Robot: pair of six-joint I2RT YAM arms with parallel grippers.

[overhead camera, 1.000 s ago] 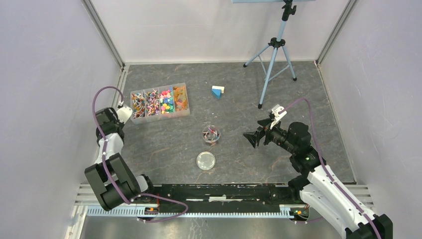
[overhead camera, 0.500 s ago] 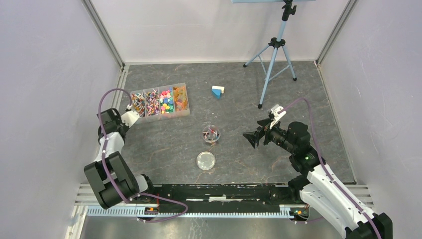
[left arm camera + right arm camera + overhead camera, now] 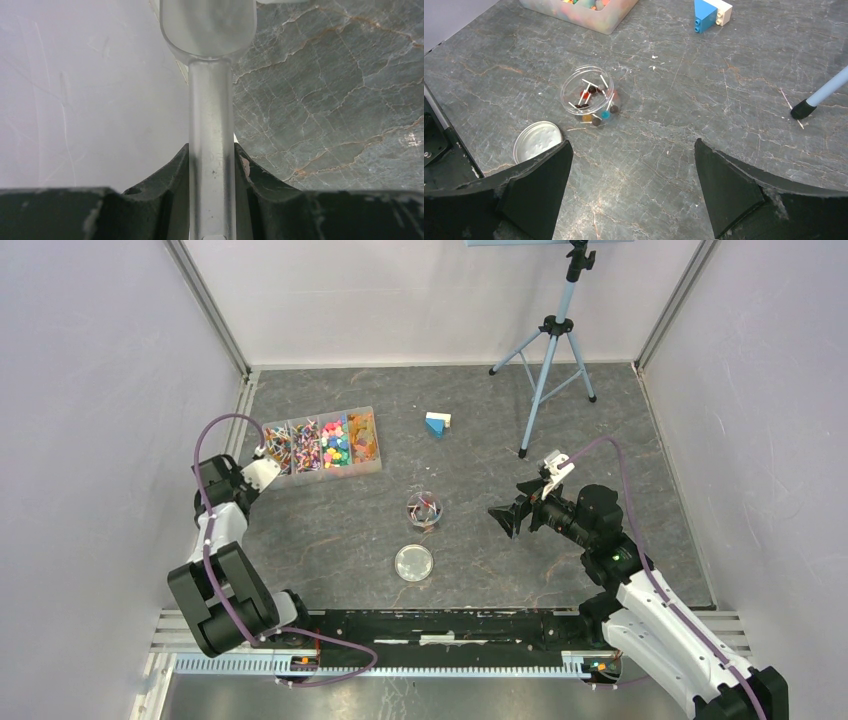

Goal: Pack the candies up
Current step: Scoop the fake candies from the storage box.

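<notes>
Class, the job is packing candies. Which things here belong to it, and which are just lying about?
Belong: candies, tray, jar, lid, scoop.
Lying about: block, tripod.

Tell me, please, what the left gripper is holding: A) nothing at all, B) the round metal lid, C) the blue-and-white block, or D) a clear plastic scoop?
D: the left wrist view shows the left gripper shut on the handle of a clear plastic scoop.
</notes>
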